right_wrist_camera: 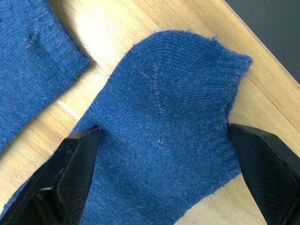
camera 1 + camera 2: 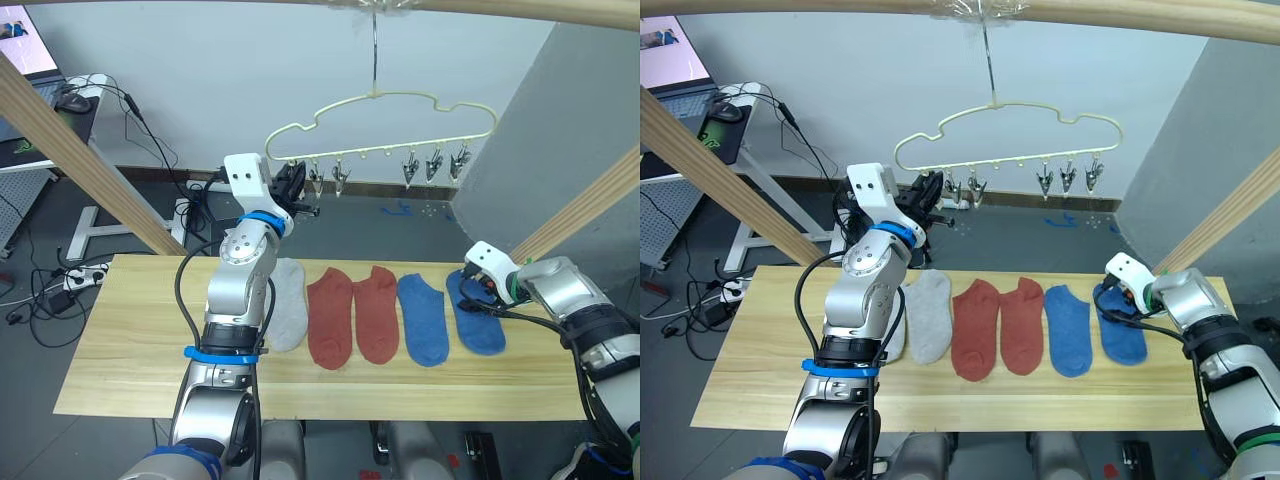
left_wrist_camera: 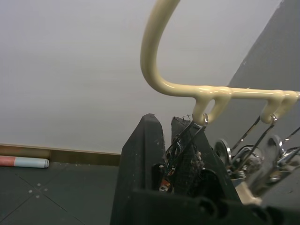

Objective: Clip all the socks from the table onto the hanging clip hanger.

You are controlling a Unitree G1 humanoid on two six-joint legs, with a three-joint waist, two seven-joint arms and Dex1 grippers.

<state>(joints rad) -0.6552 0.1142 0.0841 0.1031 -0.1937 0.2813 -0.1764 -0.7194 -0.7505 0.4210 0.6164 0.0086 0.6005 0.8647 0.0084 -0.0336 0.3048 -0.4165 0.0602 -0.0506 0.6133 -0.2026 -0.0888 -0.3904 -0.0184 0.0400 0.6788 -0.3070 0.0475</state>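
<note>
Socks lie in a row on the counter [image 2: 120, 380], right under the clip hanger [image 2: 380, 130]. From the hanger's left end to its right go a grey sock [image 2: 288, 305], two red socks [image 2: 352, 312], then two blue socks. Another grey sock peeks out behind the left arm.

The right pincer [image 1: 161, 161] is wide open. One finger sits at each side of the far blue sock [image 1: 159, 140], at its cuff end. It holds nothing yet. This sock runs long from the counter's back edge to the front, and the right arm is much nearer to it.

The left pincer [image 3: 165, 140] is up at the hanger's left end. Its fingers stand close together around the first metal clip [image 3: 190, 129]. I think it is squeezing the clip, but I can't tell for sure.

The right wrist view shows the fingers straddling the sock. The left wrist view shows the clip between the fingers, which the eye views leave too small to make out.
</note>
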